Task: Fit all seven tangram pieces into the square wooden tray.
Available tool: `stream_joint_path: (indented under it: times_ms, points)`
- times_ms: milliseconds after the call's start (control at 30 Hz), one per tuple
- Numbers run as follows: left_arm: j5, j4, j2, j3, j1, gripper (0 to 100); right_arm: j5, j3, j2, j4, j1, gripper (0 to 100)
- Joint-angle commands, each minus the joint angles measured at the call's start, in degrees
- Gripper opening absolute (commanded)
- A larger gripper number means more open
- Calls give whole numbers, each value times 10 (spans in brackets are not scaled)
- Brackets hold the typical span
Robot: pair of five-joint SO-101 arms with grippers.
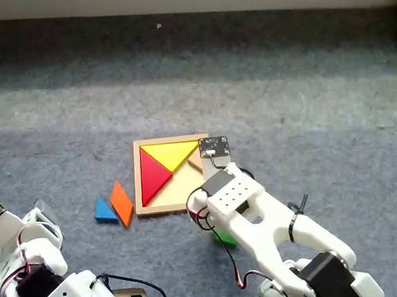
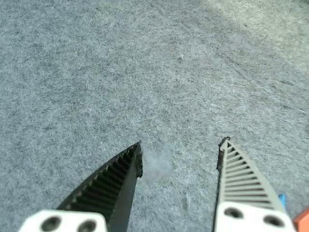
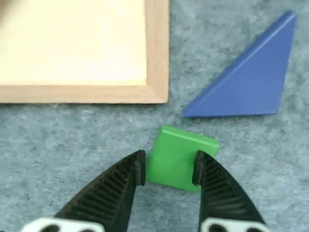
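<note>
- Green square wooden piece [image 3: 176, 159] lies just outside a corner of the square wooden tray [image 3: 157, 48], right jaws pinching its sides (grasp step, likely).
- Next: open the right jaws.
- Left jaws: wide apart, empty.

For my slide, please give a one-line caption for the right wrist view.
Right gripper grips the green square on the carpet, outside the wooden tray's corner, a blue triangle nearby.
</note>
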Motion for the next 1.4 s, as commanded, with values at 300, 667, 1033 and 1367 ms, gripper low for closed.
stream_joint_path:
  times_ms: [300,667,1033,1367]
  points:
    - [-5,-6,-5,-2,9,252,27,-16,3,-5,30,159]
    - [-5,-6,-5,-2,9,252,91,48,6,-10,70,159]
    - [-5,-6,-5,-2,9,252,156,48,7,-7,158,161]
    - [-5,-6,-5,-2,9,252,118,49,7,-9,83,183]
